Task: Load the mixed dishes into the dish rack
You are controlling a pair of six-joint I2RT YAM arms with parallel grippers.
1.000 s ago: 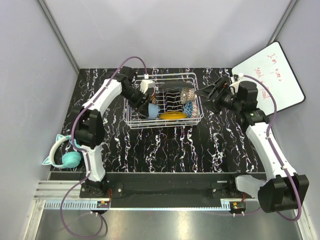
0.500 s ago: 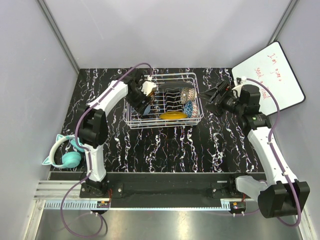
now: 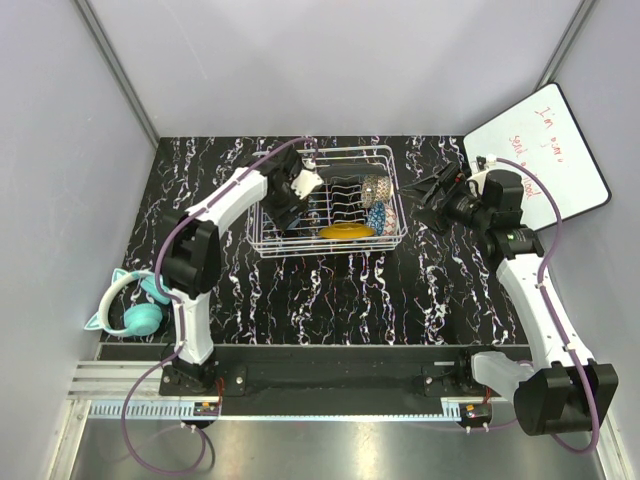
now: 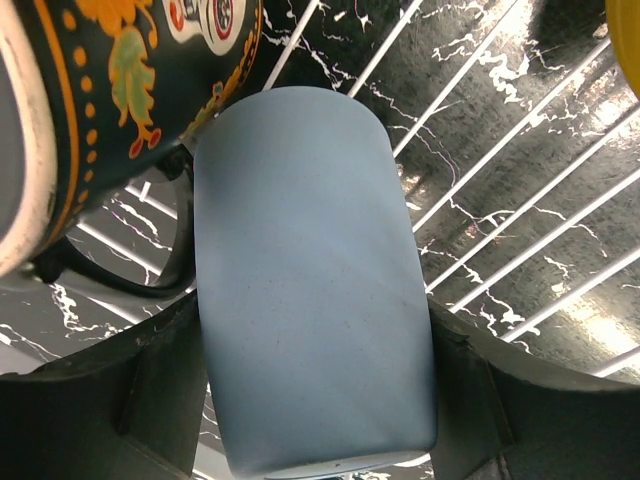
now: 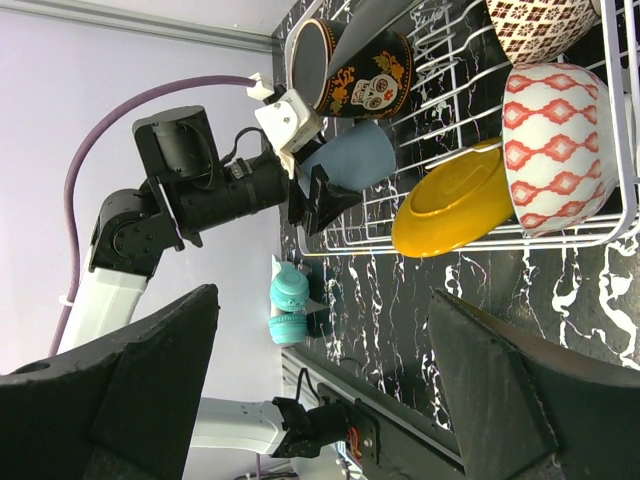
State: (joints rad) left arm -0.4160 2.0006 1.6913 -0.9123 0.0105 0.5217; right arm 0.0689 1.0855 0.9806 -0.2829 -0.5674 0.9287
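Left tool (image 3: pixel 296 195) has pushed deeper into the dish rack (image 3: pixel 345 149), toward the table's left edge, and stays clenched on the light-blue cup (image 4: pixel 310 280). The cup lies tilted over the rack's floor wires at the end nearer the table's left edge, just beside the dark skull-print mug (image 5: pixel 360 70); contact unclear. Right tool (image 3: pixel 428 190) has hardly moved, jaws spread, holding nothing. Yellow plate (image 5: pixel 450 205) and red-white bowl (image 5: pixel 560 145) sit racked. Judgement: the cup is at its drop spot but not yet let go, so release comes next.
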